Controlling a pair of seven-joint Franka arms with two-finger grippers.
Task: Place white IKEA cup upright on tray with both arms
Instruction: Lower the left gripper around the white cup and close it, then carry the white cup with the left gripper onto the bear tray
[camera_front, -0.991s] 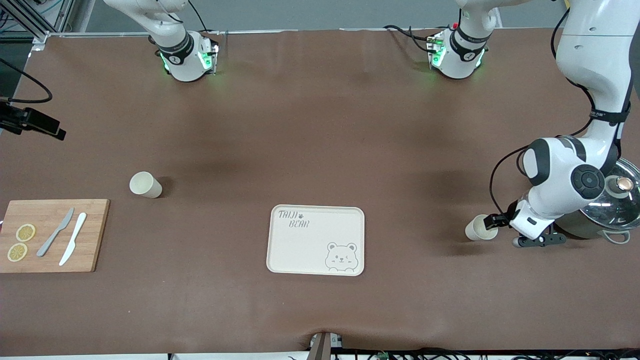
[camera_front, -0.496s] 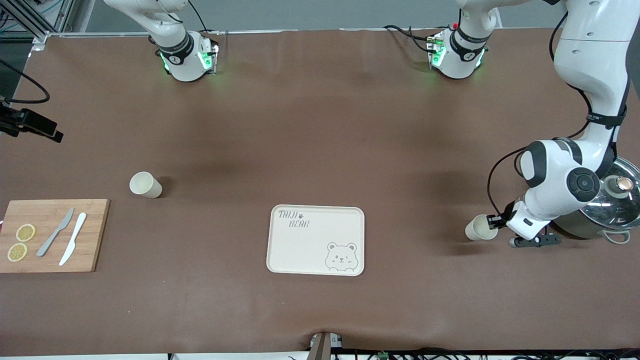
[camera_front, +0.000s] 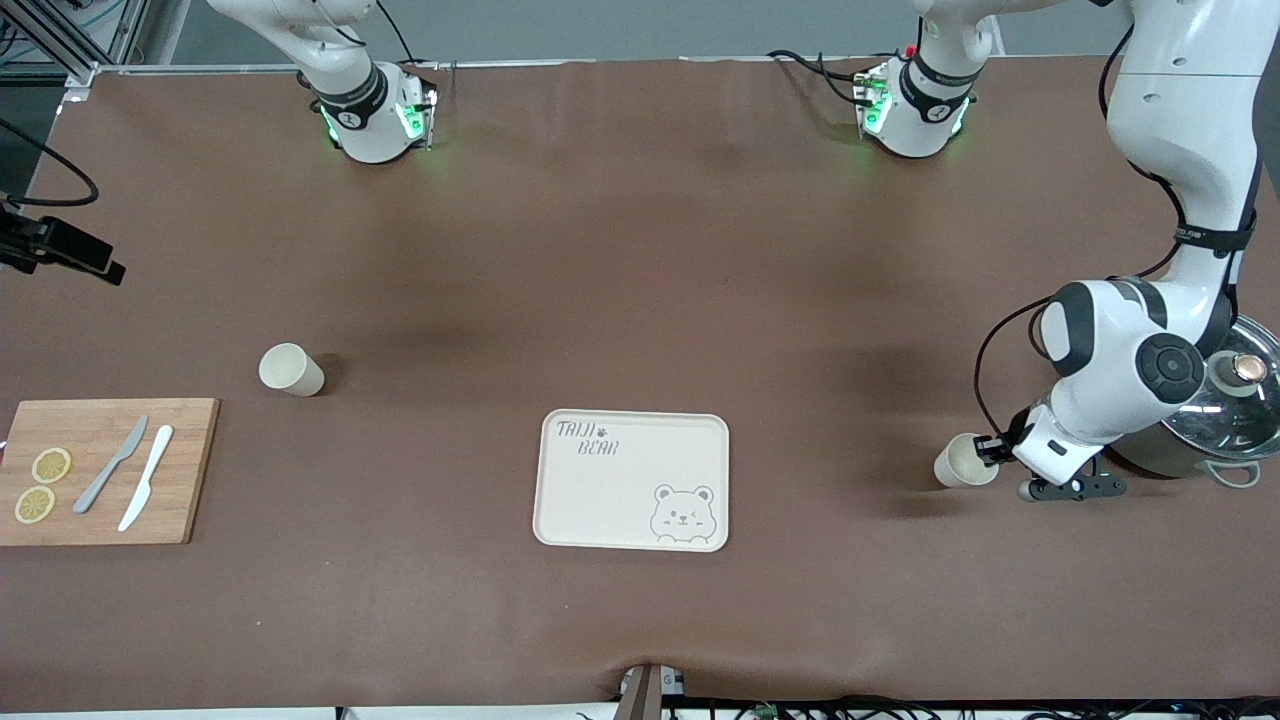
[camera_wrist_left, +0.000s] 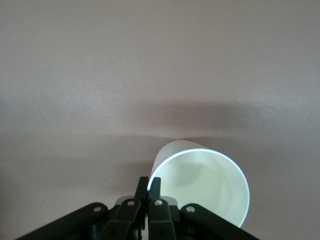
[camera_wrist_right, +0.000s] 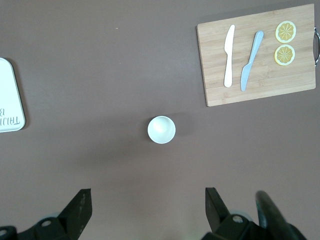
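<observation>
The left gripper (camera_front: 990, 450) is clamped thinly on the rim of one white cup (camera_front: 962, 462) near the pot (camera_front: 1215, 420). That narrow rim pinch risks the cup swinging or slipping when lifted toward the tray (camera_front: 560, 520). The right gripper (camera_wrist_right: 147, 212) waits fully open, empty, over the second cup (camera_wrist_right: 161, 129).

High front view, two wrist close-ups

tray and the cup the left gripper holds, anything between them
Nothing: front view shows bare brown table between the tray and the cup in the left gripper.

White arms (camera_front: 1180, 130) — dark grey joints, black cables, green-lit bases
</observation>
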